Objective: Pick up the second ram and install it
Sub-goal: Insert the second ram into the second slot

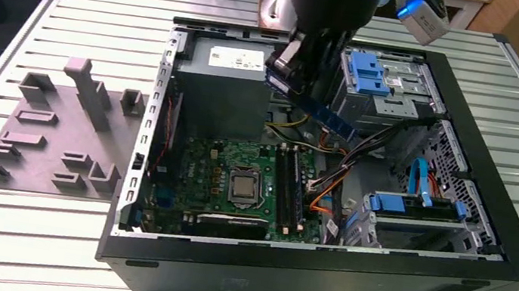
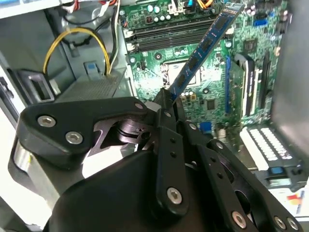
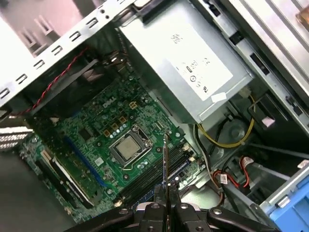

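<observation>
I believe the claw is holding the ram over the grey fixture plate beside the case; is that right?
Not quite. The claw holds the ram over the open case, above its motherboard, not over the fixture plate, which lies at the exterior view's left of the case. The exterior view shows this.

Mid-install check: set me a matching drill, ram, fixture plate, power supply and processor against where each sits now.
1 second ram
2 grey fixture plate
3 power supply
4 processor

A on the motherboard
B clamped in the gripper above the case
C on the table, outside the case
D inside the case, beside the motherboard

Pairs: 1-B, 2-C, 3-D, 4-A
</observation>
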You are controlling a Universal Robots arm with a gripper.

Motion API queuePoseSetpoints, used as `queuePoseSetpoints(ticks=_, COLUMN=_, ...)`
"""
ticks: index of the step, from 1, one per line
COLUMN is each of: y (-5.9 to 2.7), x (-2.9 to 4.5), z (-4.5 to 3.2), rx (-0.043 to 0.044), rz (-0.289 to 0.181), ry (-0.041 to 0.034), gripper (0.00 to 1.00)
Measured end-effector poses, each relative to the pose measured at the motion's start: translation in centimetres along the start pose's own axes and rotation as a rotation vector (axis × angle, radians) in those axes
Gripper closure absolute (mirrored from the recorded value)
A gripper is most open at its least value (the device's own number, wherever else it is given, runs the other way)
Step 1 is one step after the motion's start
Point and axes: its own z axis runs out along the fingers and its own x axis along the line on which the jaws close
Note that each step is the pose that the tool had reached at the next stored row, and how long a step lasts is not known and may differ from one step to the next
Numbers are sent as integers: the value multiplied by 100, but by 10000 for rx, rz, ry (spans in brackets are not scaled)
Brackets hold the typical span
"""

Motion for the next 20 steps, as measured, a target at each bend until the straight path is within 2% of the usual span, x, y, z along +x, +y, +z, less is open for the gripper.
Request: queuePoseSetpoints(ticks=20, y=1, x=2, z=30, rx=74, rz=3505, ry=-133, gripper=86)
